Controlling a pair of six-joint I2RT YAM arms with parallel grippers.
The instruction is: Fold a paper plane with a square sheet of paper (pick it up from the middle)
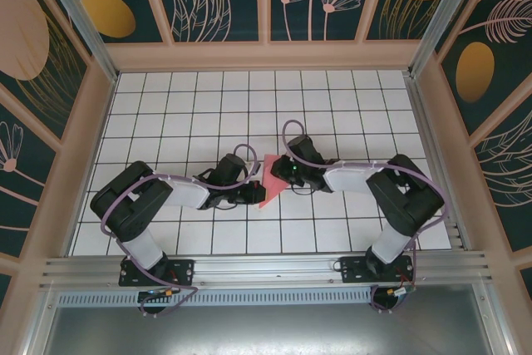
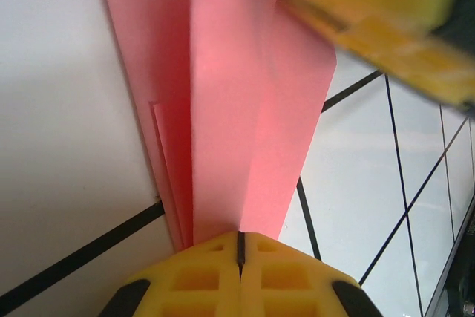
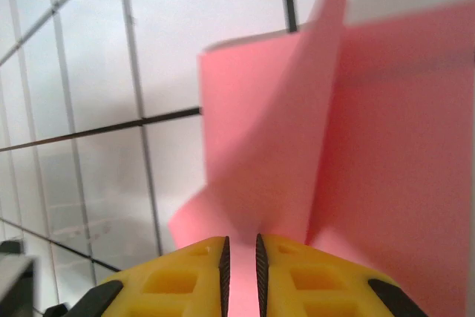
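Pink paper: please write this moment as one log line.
phase: folding | left gripper: shut on pink paper | right gripper: closing on pink paper | paper: creased, one flap upright | place: table middle

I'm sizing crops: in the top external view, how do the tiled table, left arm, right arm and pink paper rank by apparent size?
1. tiled table, largest by far.
2. left arm and right arm: they look alike, so not ranked apart.
3. pink paper, smallest.
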